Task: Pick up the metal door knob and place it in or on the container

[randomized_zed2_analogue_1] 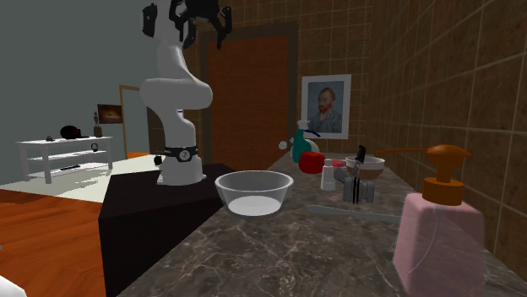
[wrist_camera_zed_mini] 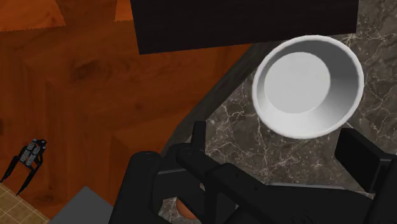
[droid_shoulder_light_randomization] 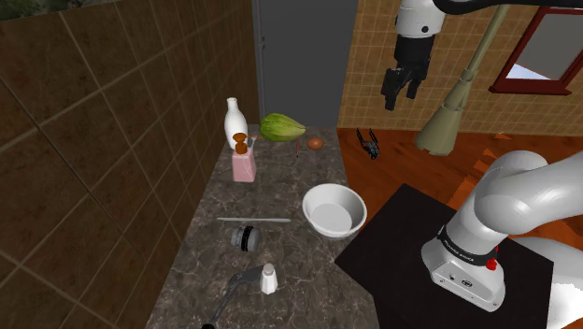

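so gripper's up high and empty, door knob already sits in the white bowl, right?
No. The door knob lies on the counter beside the white bowl, not in it; the shoulder view shows the bowl empty. The gripper is up high and empty.

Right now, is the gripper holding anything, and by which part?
Nothing is held. The gripper hangs high, jaws apart and empty; the knob lies on the counter near the bowl.
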You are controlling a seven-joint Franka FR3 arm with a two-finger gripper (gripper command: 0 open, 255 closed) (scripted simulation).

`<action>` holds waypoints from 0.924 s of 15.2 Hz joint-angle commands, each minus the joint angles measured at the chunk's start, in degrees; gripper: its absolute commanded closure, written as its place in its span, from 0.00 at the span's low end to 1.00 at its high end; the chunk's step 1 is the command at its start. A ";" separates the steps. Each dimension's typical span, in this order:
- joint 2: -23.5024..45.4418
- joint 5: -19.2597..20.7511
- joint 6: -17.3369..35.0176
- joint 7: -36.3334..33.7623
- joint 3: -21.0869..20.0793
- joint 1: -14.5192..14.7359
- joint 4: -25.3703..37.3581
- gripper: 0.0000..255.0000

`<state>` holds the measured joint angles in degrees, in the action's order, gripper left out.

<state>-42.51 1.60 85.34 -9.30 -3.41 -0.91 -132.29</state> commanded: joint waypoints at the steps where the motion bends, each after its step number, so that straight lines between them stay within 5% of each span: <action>1: 0.00 0.00 0.00 0.00 0.00 0.00 0.00 0.00; 14: 15.51 -4.46 21.88 -3.91 -8.26 5.09 -4.64 0.00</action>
<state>-28.64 -2.68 105.76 -12.92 -11.02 3.85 -137.37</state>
